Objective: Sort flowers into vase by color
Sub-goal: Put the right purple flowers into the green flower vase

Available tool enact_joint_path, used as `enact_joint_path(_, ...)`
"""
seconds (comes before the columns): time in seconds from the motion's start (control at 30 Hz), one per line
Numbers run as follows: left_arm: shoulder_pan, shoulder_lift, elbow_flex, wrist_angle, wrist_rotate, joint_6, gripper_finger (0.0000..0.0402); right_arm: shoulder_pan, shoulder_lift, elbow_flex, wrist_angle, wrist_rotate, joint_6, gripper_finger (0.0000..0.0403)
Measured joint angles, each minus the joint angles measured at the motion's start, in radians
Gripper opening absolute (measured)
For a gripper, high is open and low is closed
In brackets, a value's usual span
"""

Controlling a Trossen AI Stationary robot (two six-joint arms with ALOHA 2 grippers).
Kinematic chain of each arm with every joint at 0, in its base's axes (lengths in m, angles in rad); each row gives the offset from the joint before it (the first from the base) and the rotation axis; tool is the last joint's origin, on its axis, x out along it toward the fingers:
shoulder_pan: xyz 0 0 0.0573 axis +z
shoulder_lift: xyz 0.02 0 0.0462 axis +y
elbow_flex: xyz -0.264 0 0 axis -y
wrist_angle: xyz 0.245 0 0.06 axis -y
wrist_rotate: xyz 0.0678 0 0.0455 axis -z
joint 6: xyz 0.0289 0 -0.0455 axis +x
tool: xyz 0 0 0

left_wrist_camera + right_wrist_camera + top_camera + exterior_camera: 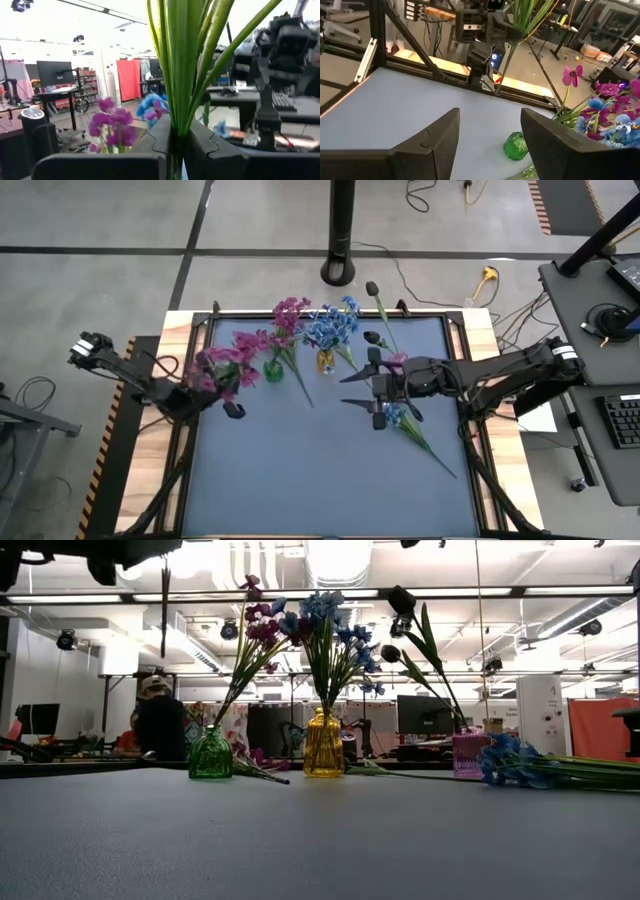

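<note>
My left pincer (228, 402) clamped on pink flowers (222, 366) near green vase (273, 369), so I'd lower stems straight in; right pincer (362, 390) open above blue sprig (396, 416).

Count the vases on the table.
3. A green vase stands at the far middle with pink flowers in it; a yellow vase is just right of it, holding blue flowers. A pink-purple one at the right is partly hidden by my right gripper.
</note>
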Motion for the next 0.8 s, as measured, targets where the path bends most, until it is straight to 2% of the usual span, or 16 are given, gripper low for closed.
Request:
enact_joint_path(0.1,0.001,-0.038,-0.001,-0.016,0.016,-0.025,0.0011,0.000,0.000,0.000,-0.019,0.000,0.036,0.0203)
enact_joint_path(0.23,0.001,-0.039,-0.029,-0.023,0.125,-0.132,0.0011,0.000,0.000,0.000,-0.057,0.000,0.100,0.0203)
enact_joint_path(0.4,0.018,-0.021,-0.059,-0.029,0.078,-0.148,0.0011,0.000,0.000,0.000,-0.085,-0.001,0.156,0.0203)
enact_joint_path(0.47,0.051,-0.018,-0.070,-0.028,0.088,-0.163,0.0011,0.000,0.000,0.000,-0.092,-0.002,0.160,0.0203)
enact_joint_path(0.63,0.233,0.007,-0.095,-0.025,0.209,-0.261,0.0011,0.000,0.000,0.000,-0.088,-0.002,0.134,0.0203)
enact_joint_path(0.8,0.493,0.057,-0.096,-0.025,0.423,-0.356,0.0011,0.000,0.000,0.000,-0.082,0.000,0.119,0.0203)
